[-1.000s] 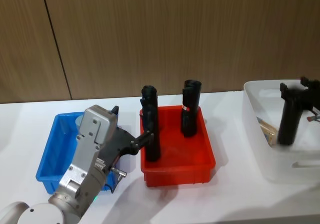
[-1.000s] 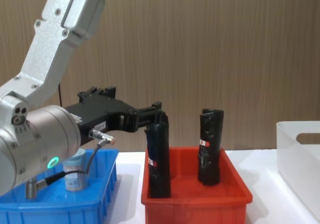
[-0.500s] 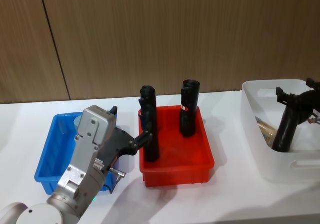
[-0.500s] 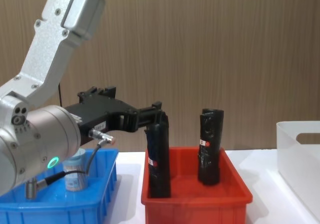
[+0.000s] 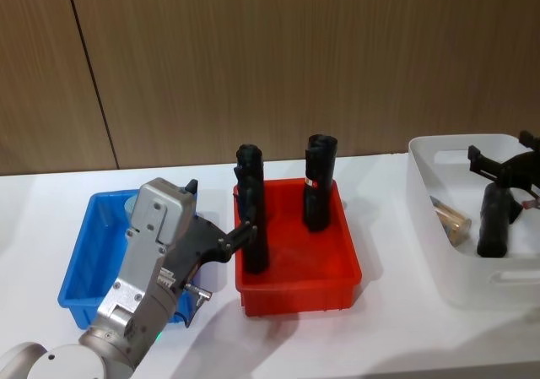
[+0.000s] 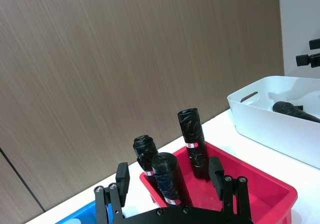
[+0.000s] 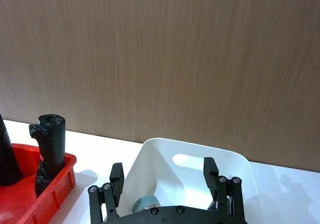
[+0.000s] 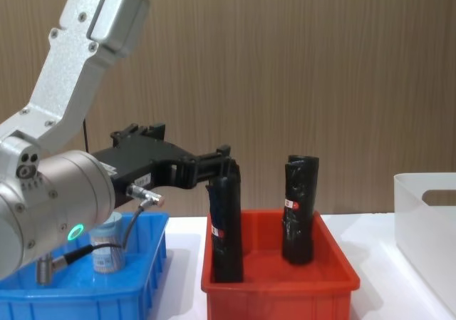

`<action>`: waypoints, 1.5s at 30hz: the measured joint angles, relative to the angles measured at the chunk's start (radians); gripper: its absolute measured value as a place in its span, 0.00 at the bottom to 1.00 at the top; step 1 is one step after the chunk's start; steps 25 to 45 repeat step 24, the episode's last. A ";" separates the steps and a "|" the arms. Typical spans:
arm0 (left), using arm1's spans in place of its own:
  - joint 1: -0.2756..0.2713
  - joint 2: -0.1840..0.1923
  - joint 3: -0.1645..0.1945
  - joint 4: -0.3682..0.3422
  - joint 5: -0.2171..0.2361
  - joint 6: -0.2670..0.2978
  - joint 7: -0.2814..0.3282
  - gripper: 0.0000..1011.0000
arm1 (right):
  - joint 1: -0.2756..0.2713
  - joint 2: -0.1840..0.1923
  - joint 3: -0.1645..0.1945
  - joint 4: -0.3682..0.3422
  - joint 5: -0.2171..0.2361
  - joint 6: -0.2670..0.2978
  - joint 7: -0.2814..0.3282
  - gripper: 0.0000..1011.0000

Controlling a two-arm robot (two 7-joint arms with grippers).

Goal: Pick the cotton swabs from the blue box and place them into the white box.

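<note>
One jar of cotton swabs (image 8: 107,247) stands in the blue box (image 8: 85,298) at the left, partly behind my left arm. Another cotton swabs jar (image 5: 452,219) lies on its side in the white box (image 5: 469,288) at the right; its pale blue lid (image 7: 146,204) shows in the right wrist view. My left gripper (image 5: 241,234) hovers open between the blue box (image 5: 80,269) and the red bin, its fingertips by a black roll. My right gripper (image 5: 506,170) is open above the white box (image 7: 200,151), with a black roll (image 5: 493,219) inside the box below it.
A red bin (image 5: 295,290) in the middle holds three upright black rolls (image 5: 253,219) (image 5: 319,185). A wood-panelled wall runs behind the white table. Bare table lies in front of the bins and between the red bin and the white box.
The black roll that hung upright from my right gripper has tipped and sunk lower into the white box, apart from the fingers. My left arm has not moved.
</note>
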 joint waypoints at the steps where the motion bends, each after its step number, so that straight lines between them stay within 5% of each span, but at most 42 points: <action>1: 0.000 0.000 0.000 0.000 0.000 0.000 0.000 0.99 | 0.000 0.000 0.000 0.000 0.000 -0.001 0.000 0.99; 45: 0.000 0.000 0.000 0.000 0.000 0.000 0.000 0.99 | -0.006 0.002 0.003 -0.006 0.006 -0.007 0.000 0.99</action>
